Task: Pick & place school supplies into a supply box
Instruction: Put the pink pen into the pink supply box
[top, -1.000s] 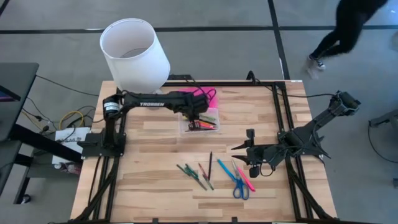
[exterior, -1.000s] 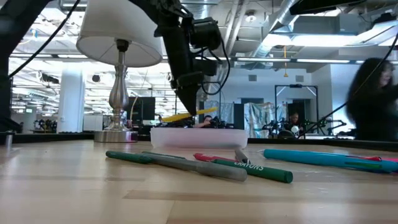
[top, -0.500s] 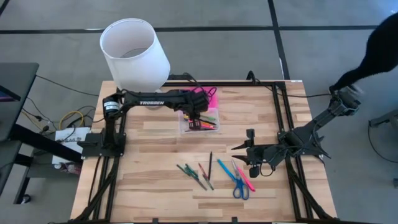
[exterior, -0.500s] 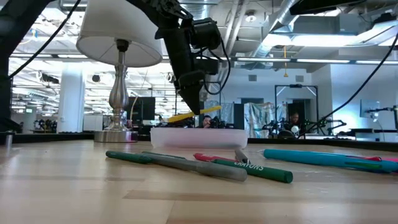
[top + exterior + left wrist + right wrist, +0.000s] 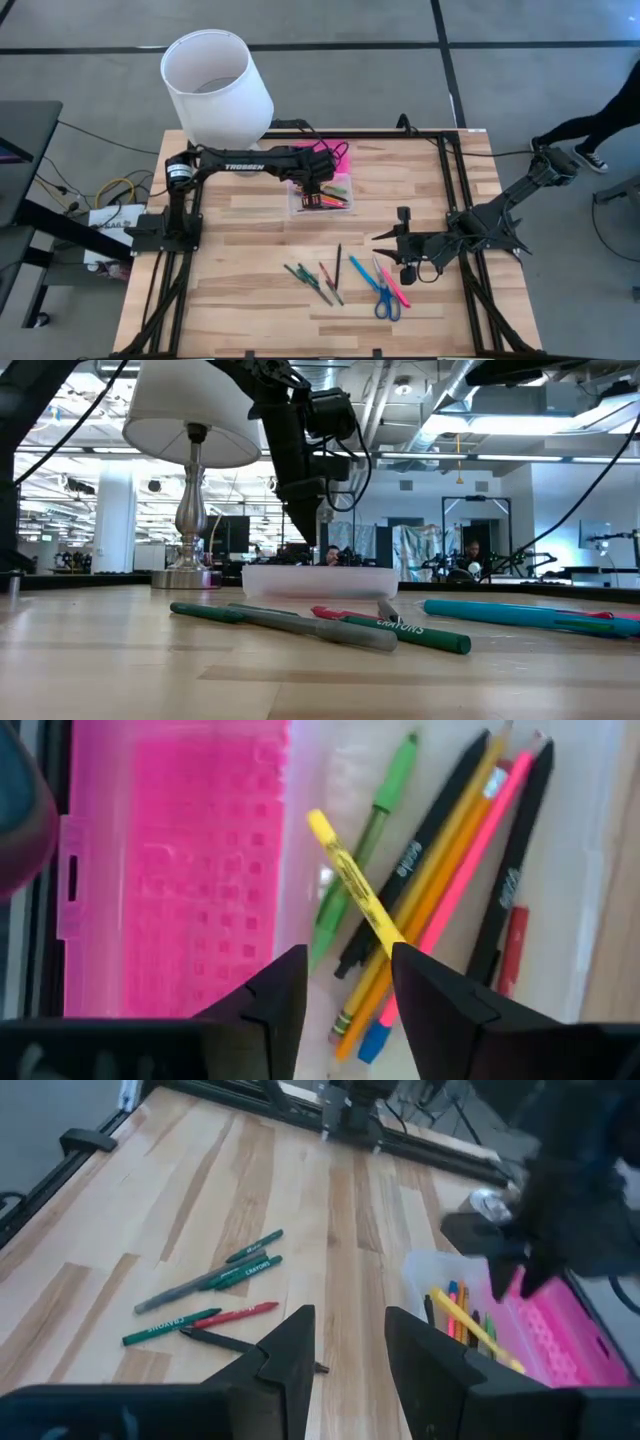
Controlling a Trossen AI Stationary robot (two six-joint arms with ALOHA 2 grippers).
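Note:
The supply box, a clear base (image 5: pixel 322 196) with a pink lid (image 5: pixel 340 156) swung open, sits at the far middle of the table. My left gripper (image 5: pixel 318 184) hangs open just above it, pointing down. Below its fingers (image 5: pixel 350 990) a yellow pencil (image 5: pixel 350 875) lies slanted across green, black, orange and pink pens in the base (image 5: pixel 575 870). Loose school supplies lie near the front: green pens (image 5: pixel 303 279), a black pen (image 5: pixel 338 262), a blue pen (image 5: pixel 364 274), a pink pen (image 5: pixel 396 288) and scissors (image 5: pixel 387 301). My right gripper (image 5: pixel 405 262) waits open beside them.
A white lampshade (image 5: pixel 215 85) stands at the far left corner, close behind my left arm. A person's leg (image 5: pixel 590 125) shows on the floor past the table's right edge. Bare wood lies between the box and the loose pens.
My left gripper has opened over the supply box and let go of the yellow pencil. The pencil, held level above the box wall before, has dropped into the base among the other pens. A person has walked by beyond the table's far right.

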